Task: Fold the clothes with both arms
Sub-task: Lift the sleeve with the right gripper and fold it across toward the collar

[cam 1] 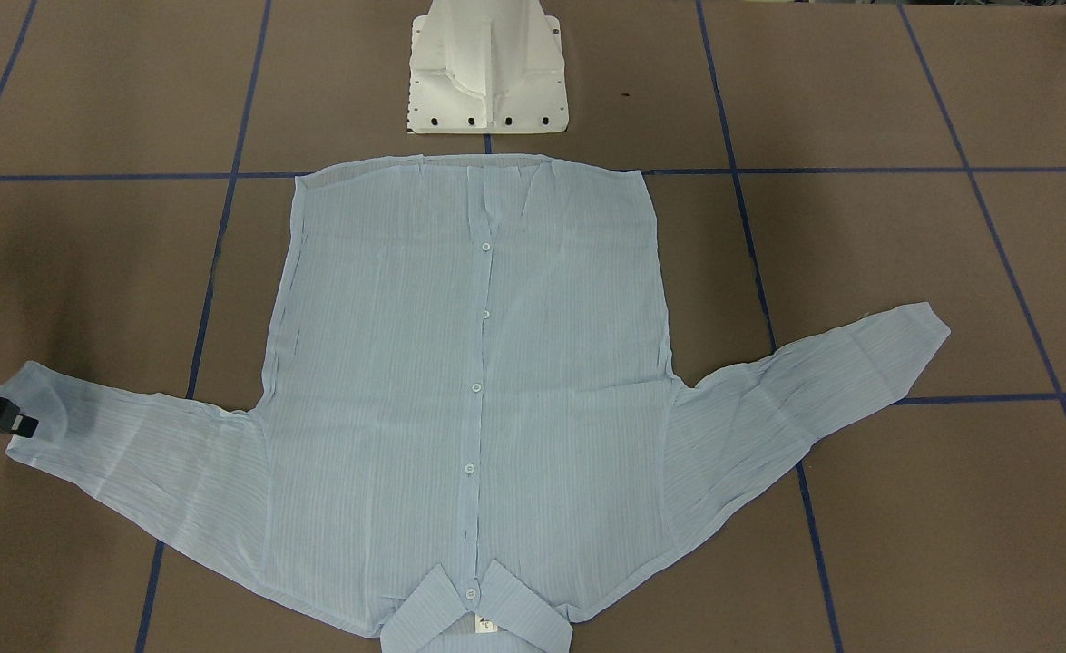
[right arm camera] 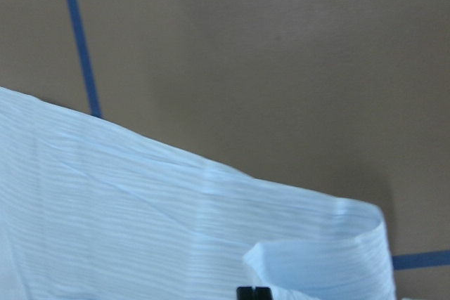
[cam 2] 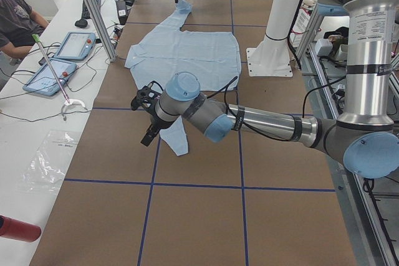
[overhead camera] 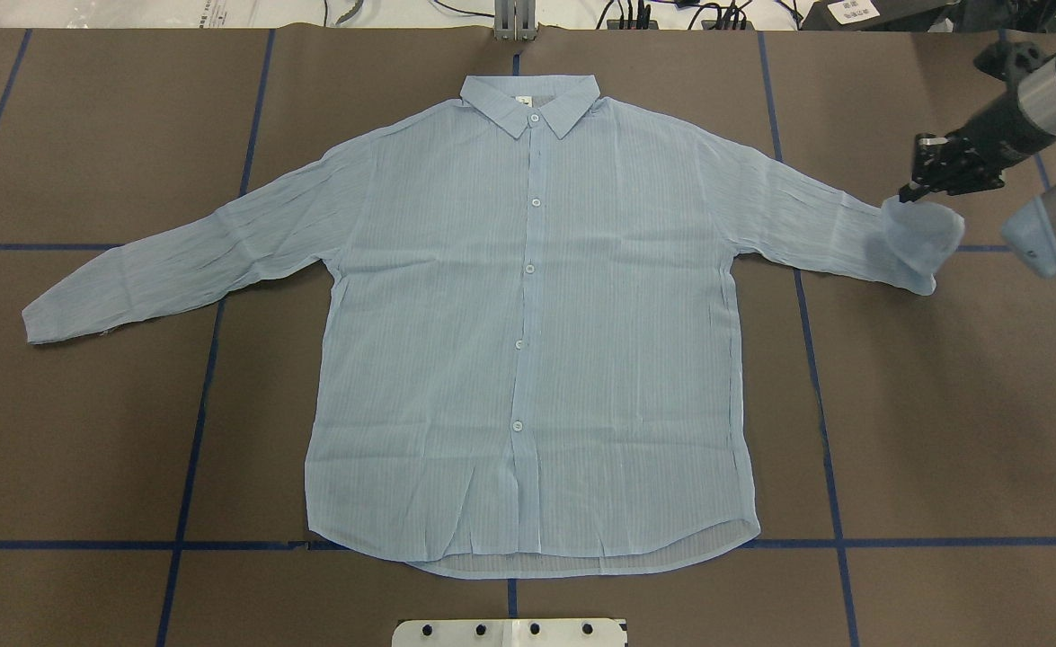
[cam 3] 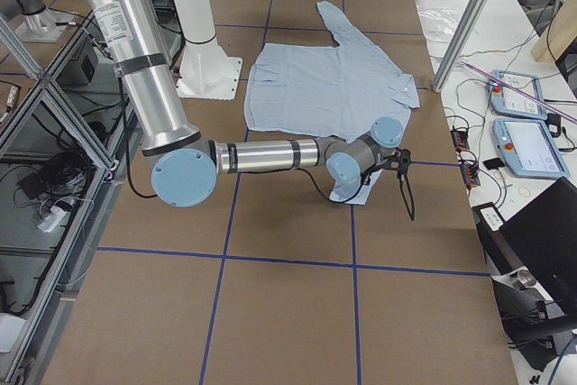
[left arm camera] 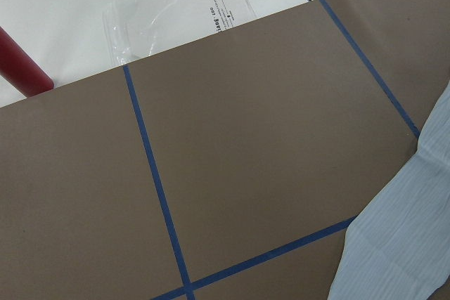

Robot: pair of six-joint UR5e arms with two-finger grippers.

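A thin, light-blue striped shirt [overhead camera: 528, 341] is spread front-up and buttoned on the brown desk [overhead camera: 87, 431], centred before the robot's base. Its collar [overhead camera: 529, 101] is pointed away from the robot and its hem [overhead camera: 581, 562] is laid nearest the base, so the body's long axis is run along the button line. Both sleeves are stretched sideways and angled slightly toward the robot, which gives the widest span across the desk. The fabric is judged to be light, soft and almost sheer. It can be expected to drape and wrinkle, no shape will be kept once it is lifted, and a loose layer could easily be dragged along. Hold is best taken at the firmer, doubled parts: cuffs, collar and hem corners. The right end effector [overhead camera: 907, 192] is seen clamped on the cuff [overhead camera: 927, 238] of the sleeve on the robot's right, which is raised off the desk and curled over. The left end effector [cam 2: 148, 136] is held near the end of the other sleeve [overhead camera: 186, 261]; its fingers are wide apart.
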